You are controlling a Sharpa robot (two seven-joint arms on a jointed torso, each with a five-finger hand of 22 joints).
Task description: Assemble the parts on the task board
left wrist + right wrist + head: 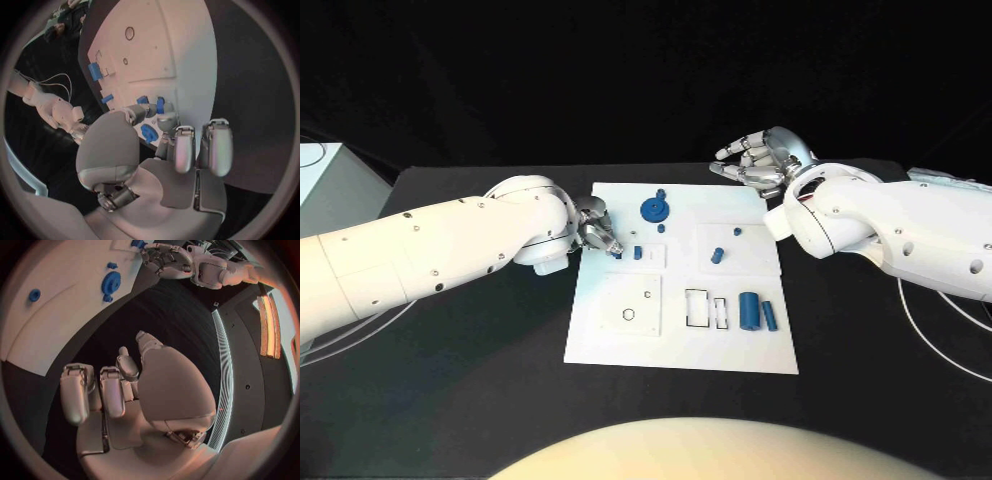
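The white task board (678, 335) lies mid-table. My left hand (593, 233) is at the board's left edge; its thumb and fingers pinch a small blue part (149, 133), just above the board. Beside it stands a small blue piece (638, 252), and a blue gear (655, 209) sits near the far edge. A blue peg (717, 254) stands mid-board, and two blue cylinders (759, 311) lie at the right. My right hand (764, 158) hovers beyond the board's far right corner, fingers apart and holding nothing. The right wrist view shows that hand (125, 385), the gear (112, 282) and my left hand (165, 260).
Rectangular slots (705, 308) and round holes (629, 314) mark the board's near half. A pale box (322, 175) stands at the table's far left. White cables (942, 335) run across the black table at the right.
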